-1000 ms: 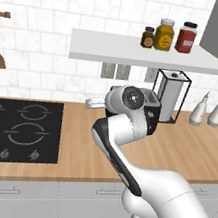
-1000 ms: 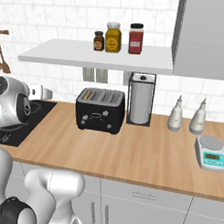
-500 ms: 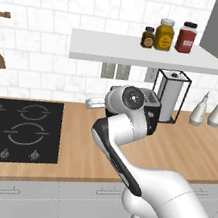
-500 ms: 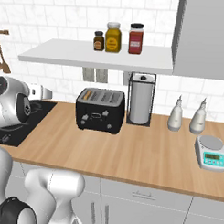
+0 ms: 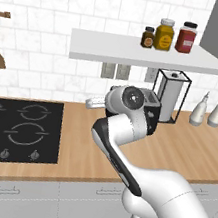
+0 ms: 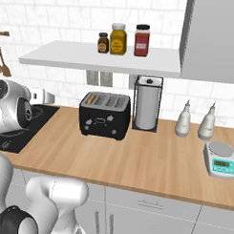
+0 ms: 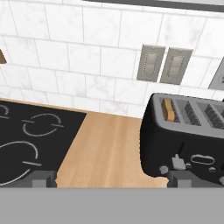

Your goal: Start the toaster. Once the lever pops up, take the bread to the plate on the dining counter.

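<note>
The black toaster (image 6: pixel 104 119) stands on the wood wall counter under the shelf; it also shows behind my arm (image 5: pixel 151 108) and at the right of the hand view (image 7: pixel 188 135). The bread (image 7: pixel 168 109) sits down in the toaster's leftmost slot, with only its tan top edge (image 6: pixel 91 98) showing. A small grey lever (image 7: pixel 177 161) is on the toaster's front face. My gripper (image 7: pixel 113 179) is open with nothing between its fingers, hovering over the counter left of the toaster and apart from it. The plate and the dining counter are out of view.
A black cooktop (image 5: pixel 12 124) lies left of the toaster. A paper towel holder (image 6: pixel 147 103), two white bottles (image 6: pixel 184 120) and a kitchen scale (image 6: pixel 220 160) stand to its right. Jars (image 6: pixel 118 39) sit on the shelf above. Wall sockets (image 7: pixel 164 64) are behind.
</note>
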